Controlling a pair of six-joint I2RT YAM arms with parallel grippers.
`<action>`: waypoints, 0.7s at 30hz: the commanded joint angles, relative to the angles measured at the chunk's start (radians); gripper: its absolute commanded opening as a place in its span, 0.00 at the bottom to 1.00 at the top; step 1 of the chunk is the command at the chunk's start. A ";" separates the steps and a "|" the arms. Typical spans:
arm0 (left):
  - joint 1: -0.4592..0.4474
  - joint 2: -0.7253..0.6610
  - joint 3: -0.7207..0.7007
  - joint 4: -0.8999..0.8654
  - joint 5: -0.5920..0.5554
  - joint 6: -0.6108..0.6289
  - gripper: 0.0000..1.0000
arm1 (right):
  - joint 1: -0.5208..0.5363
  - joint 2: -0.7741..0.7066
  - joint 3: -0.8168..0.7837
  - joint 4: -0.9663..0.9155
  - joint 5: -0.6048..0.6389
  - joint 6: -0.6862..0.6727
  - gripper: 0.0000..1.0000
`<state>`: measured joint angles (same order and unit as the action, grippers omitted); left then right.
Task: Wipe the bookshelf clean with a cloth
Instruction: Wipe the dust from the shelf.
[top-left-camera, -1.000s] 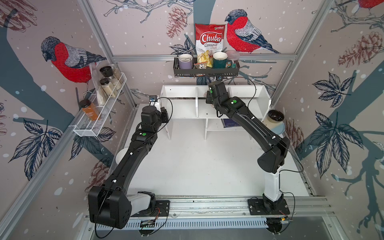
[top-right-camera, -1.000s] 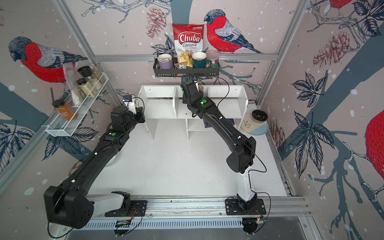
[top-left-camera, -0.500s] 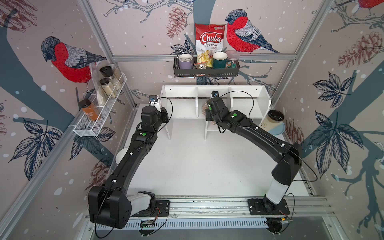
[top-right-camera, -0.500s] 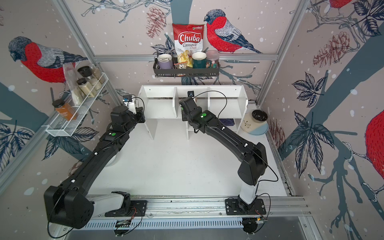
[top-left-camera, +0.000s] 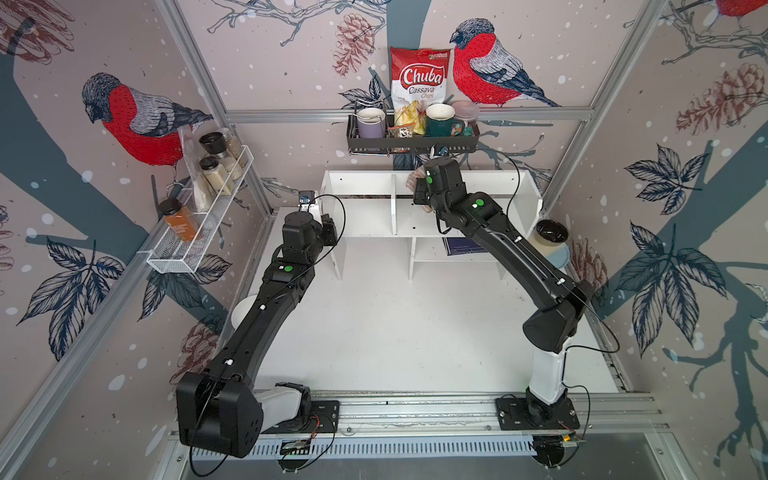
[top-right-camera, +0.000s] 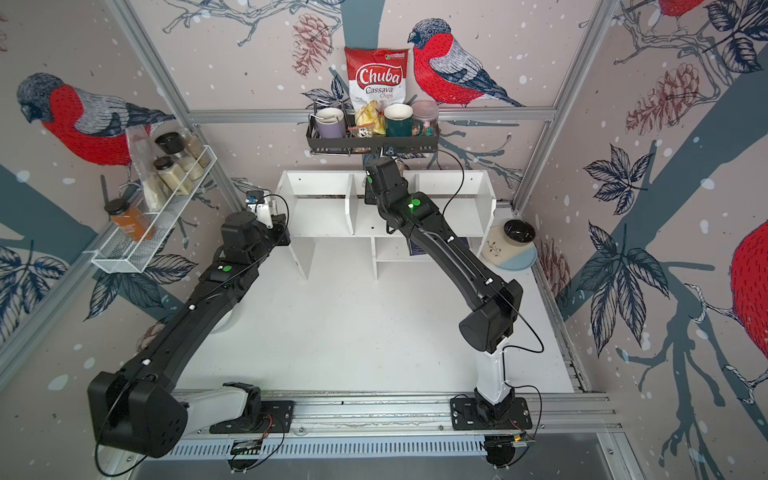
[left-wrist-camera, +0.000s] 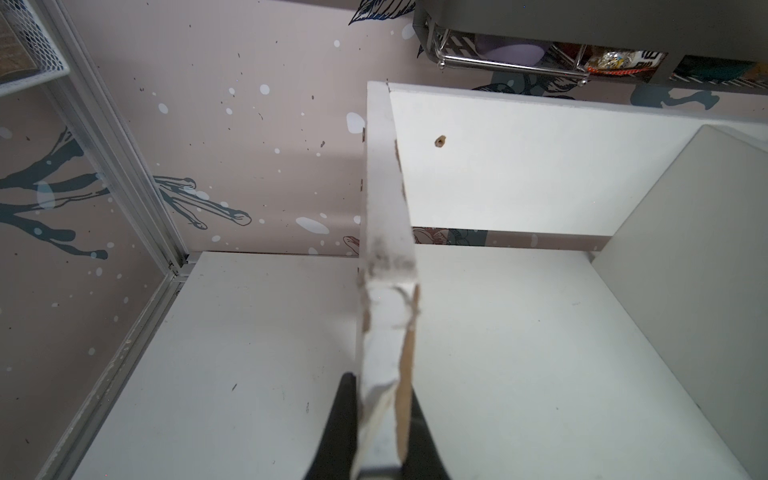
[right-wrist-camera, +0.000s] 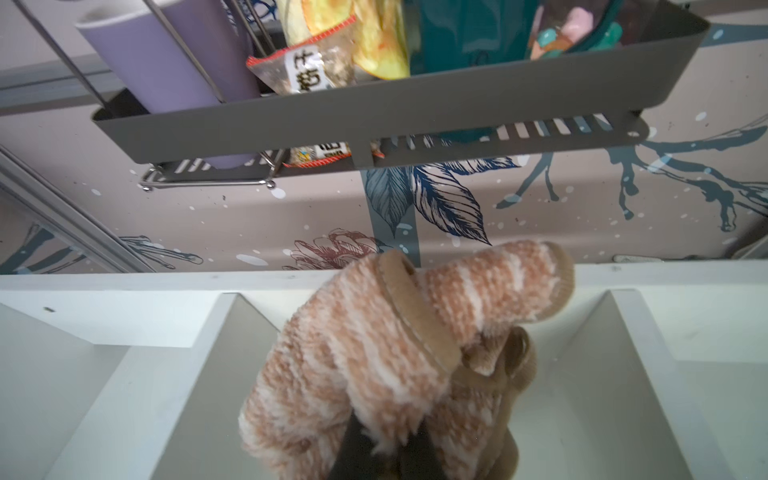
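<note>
My right hand (right-wrist-camera: 384, 451) squeezes the cloth (right-wrist-camera: 365, 353), which is bunched just ahead of it, near the top of the bookshelf (right-wrist-camera: 685, 316). My left hand (left-wrist-camera: 380, 399) pinches the side board (left-wrist-camera: 386, 199). A grey smudge (left-wrist-camera: 388, 262) just past it looks unwiped.

In a top view, the bookshelf (top-right-camera: 322, 216) stands at the rear of the table (top-right-camera: 353, 332). The left arm (top-right-camera: 195, 307) ends against its left side panel. The right arm (top-right-camera: 449, 249) reaches over the middle compartment, with a tan patch of the cloth (top-right-camera: 400, 167) beside its wrist. A black wall rack (top-right-camera: 372, 144) above holds a lilac mug (top-right-camera: 330, 122), a green mug (top-right-camera: 399, 121) and a Chuba chips bag (top-right-camera: 376, 79). A cream ceramic jar (top-right-camera: 498, 247) stands near the bookshelf's right end.
</note>
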<state>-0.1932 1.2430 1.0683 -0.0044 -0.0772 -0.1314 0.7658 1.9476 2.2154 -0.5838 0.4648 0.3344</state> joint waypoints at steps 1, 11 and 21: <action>-0.005 -0.008 0.011 0.027 0.074 -0.136 0.00 | 0.057 -0.029 -0.012 0.029 -0.017 -0.065 0.00; 0.026 -0.029 0.031 -0.010 0.006 -0.176 0.32 | 0.197 -0.382 -0.383 0.160 -0.012 -0.103 0.00; 0.037 -0.185 0.045 -0.147 -0.136 -0.245 0.72 | 0.208 -0.636 -0.684 0.250 -0.535 -0.092 0.00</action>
<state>-0.1608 1.1053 1.1141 -0.1009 -0.1497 -0.3328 0.9810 1.3434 1.5700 -0.4133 0.1028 0.2382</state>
